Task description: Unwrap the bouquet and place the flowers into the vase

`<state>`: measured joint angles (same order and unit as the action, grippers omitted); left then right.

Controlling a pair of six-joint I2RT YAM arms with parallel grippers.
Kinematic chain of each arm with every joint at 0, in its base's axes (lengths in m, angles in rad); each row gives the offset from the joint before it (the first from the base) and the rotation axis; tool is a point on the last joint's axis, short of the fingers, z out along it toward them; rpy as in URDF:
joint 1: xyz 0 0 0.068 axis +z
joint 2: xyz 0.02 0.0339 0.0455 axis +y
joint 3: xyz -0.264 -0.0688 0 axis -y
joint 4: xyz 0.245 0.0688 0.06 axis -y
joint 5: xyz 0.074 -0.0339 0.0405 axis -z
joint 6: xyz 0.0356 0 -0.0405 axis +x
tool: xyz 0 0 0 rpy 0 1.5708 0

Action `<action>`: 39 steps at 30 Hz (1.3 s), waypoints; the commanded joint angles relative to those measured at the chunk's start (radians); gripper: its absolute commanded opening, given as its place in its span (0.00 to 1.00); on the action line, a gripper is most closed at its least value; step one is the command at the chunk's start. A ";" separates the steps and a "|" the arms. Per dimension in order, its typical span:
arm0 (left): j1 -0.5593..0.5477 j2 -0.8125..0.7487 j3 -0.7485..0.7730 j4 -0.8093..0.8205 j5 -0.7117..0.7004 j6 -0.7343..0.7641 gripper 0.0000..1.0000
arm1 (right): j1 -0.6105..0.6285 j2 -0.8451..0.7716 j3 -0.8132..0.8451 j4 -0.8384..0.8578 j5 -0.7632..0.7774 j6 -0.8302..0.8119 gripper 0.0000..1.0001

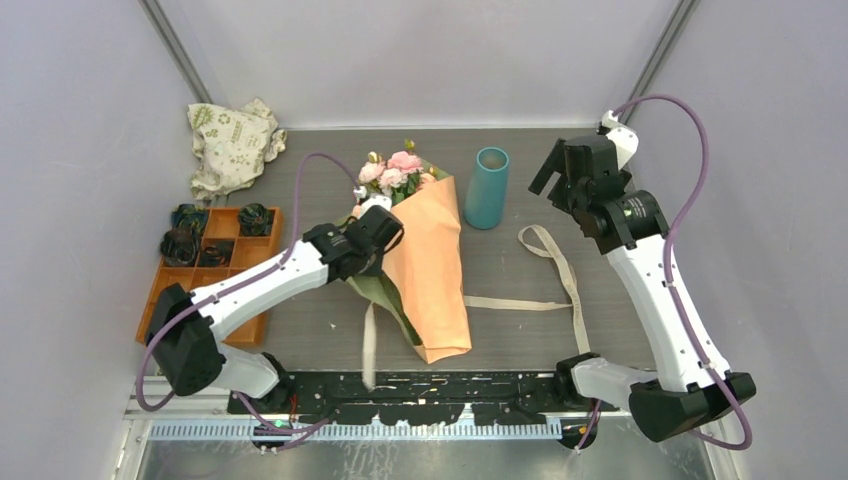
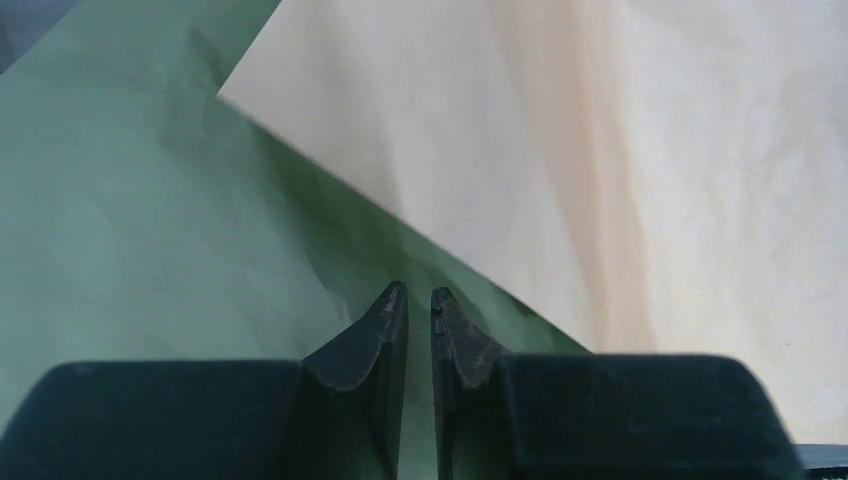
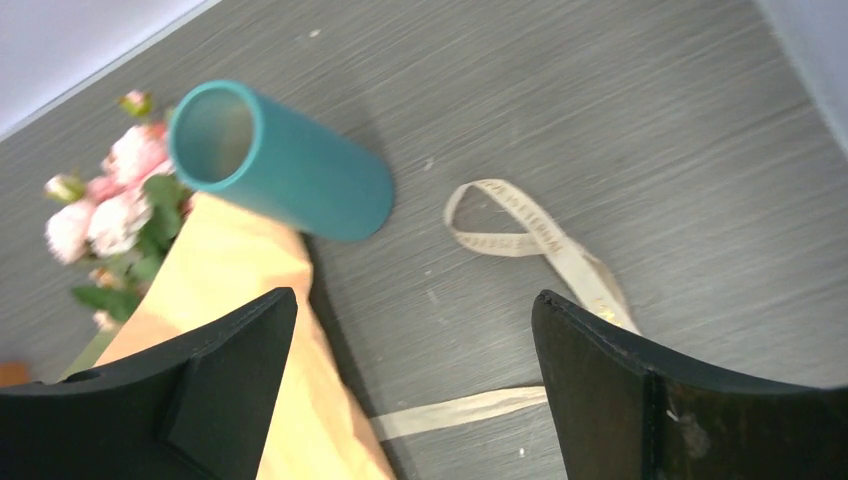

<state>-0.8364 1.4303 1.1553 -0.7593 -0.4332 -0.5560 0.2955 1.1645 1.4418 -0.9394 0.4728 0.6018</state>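
Paper of the bouquet (image 1: 437, 262) hides the stems of the flowers (image 1: 393, 172).

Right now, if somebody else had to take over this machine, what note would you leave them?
Left gripper: jaws nearly together over the green inner sheet of the bouquet; a pinch cannot be confirmed.
Right gripper: open, empty, raised near the vase.
The bouquet lies mid-table, flowers still inside the paper; the vase stands beside the blooms, empty.
Done: ribbon is off, lying loose on the table.
Left: open the paper, lift out the flowers, put them in the vase.
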 commanded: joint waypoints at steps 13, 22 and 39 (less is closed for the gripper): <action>0.095 -0.009 -0.193 -0.049 0.058 -0.288 0.11 | 0.477 0.170 -0.056 0.120 -0.162 -0.026 0.86; 0.122 -0.182 -0.273 -0.081 -0.079 -0.422 0.01 | 0.677 0.377 -0.056 0.135 -0.134 -0.016 0.86; 0.122 -0.634 -0.127 -0.274 -0.250 -0.369 0.06 | 0.847 0.780 0.256 0.025 -0.042 -0.095 0.85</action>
<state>-0.7177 0.8062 0.9871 -1.0107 -0.6323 -0.9360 1.1252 1.9236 1.6176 -0.8719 0.3725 0.5343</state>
